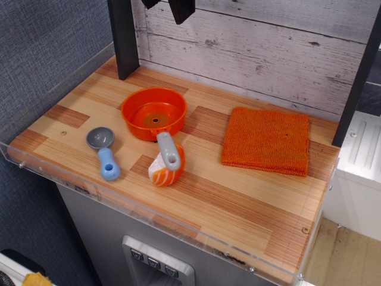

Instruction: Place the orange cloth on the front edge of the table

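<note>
cloth (266,140): flat, folded, right-rear of table (238,208), well apart from bowl (154,112)
front edge: bare, cloth not there yet
handling: likely light, soft, floppy; 1 pinch at a corner or folded edge, layers may splay
gripper (169,5): top edge, mostly cropped; jaw gap unreadable, nothing visibly held

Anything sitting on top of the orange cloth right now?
Nothing rests on the orange cloth; its whole top is bare. It lies flat on the table, so whatever is underneath is hidden.
</note>
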Robot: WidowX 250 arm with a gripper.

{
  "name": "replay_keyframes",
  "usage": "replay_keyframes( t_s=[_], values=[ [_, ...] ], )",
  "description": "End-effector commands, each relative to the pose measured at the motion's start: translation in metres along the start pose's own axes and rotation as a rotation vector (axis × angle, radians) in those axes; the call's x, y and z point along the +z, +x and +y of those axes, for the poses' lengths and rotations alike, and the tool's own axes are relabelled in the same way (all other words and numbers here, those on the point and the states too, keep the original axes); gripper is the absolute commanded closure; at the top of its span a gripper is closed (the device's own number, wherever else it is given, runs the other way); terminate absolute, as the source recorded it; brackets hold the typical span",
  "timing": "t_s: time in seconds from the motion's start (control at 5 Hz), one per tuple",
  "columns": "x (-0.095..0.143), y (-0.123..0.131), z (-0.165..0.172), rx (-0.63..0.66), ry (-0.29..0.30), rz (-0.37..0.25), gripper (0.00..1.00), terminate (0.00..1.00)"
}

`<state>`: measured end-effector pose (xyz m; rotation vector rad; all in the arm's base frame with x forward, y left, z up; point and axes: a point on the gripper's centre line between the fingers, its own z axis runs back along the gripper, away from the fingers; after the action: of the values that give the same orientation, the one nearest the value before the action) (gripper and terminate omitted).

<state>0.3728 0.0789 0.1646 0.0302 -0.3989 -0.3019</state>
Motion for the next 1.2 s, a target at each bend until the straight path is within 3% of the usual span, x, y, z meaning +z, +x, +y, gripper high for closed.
replay_keyframes(
  t_s=[0.0,0.4,0.6,1.0],
  values=[
    [0.000,0.000,0.000,0.000,0.000,0.000,0.00,0.00],
    [-0.008,-0.001,-0.013,0.000,0.009,0.001,0.00,0.00],
    [-0.016,-0.002,-0.017,-0.037,0.001,0.026,0.00,0.00],
    [-0.037,-0.021,-0.060,-0.158,-0.055,0.106,0.00,0.00]
  ],
)
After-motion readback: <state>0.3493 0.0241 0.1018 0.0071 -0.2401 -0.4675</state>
